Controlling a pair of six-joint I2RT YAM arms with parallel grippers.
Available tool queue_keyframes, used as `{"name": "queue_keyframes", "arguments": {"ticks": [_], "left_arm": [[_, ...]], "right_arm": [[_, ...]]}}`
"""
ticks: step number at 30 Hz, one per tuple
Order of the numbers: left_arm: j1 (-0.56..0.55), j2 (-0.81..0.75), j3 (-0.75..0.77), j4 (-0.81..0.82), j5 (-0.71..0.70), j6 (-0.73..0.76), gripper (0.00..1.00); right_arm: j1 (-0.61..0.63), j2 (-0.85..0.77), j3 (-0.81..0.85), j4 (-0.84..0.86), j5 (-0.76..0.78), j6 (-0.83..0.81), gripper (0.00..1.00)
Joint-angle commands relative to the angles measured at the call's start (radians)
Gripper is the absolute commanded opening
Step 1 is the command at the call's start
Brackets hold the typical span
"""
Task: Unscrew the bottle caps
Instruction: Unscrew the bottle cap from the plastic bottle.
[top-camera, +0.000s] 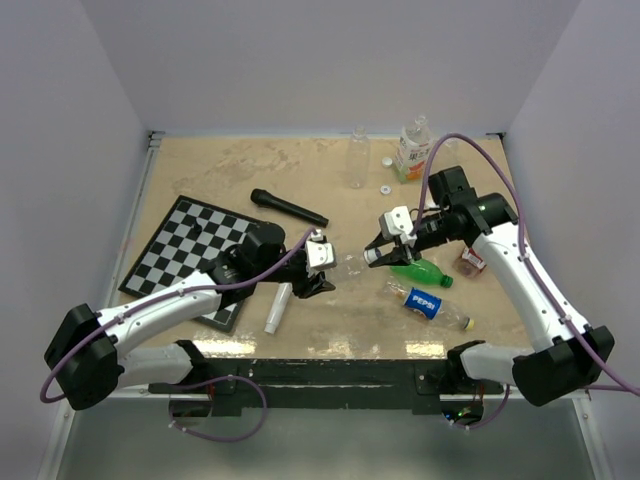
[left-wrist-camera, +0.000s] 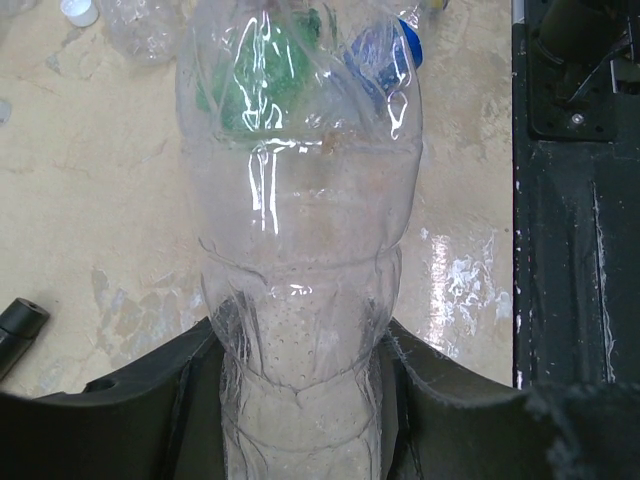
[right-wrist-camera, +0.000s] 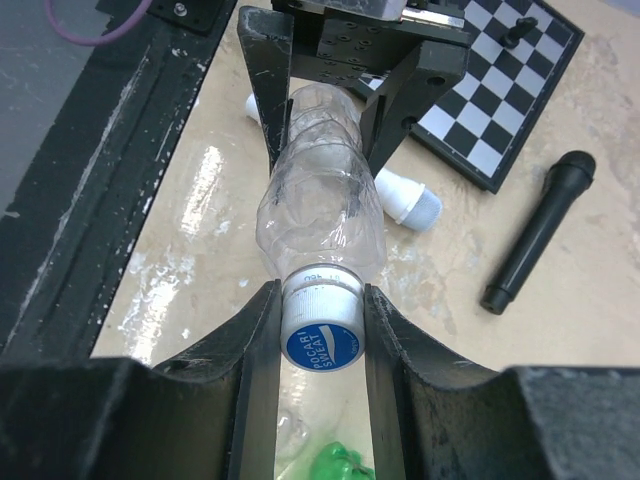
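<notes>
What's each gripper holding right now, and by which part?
Both hold one clear bottle: left gripper clamps its body, right gripper grips its cap.

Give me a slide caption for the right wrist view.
Right gripper shut on the blue-topped cap of a clear bottle, whose far end the left gripper holds.
</notes>
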Motion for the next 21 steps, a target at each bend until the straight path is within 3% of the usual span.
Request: {"name": "queue_keyframes", "arguments": {"ticks": [1, 16, 18, 21], "left_arm": [[0.016, -0.04, 0.003, -0.043, -0.009, -0.006, 0.0], [0.017, -0.046, 0.008, -0.057, -0.026, -0.01, 0.0], [0.016, -0.046, 0.008, -0.057, -0.032, -0.01, 0.0], [0.017, -0.047, 0.009, -0.062, -0.039, -0.01, 0.0]], "right_arm": [[-0.02, -0.054, -0.005, -0.019, 0.143, -0.121, 0.01], [-0.018, -0.087, -0.025, 0.05, 0.137, -0.067, 0.08], [-0.018, -0.088, -0.027, 0.062, 0.134, -0.03, 0.19], [-0.018, -0.093, -0.011, 0.076, 0.131, 0.057, 0.51]]}}
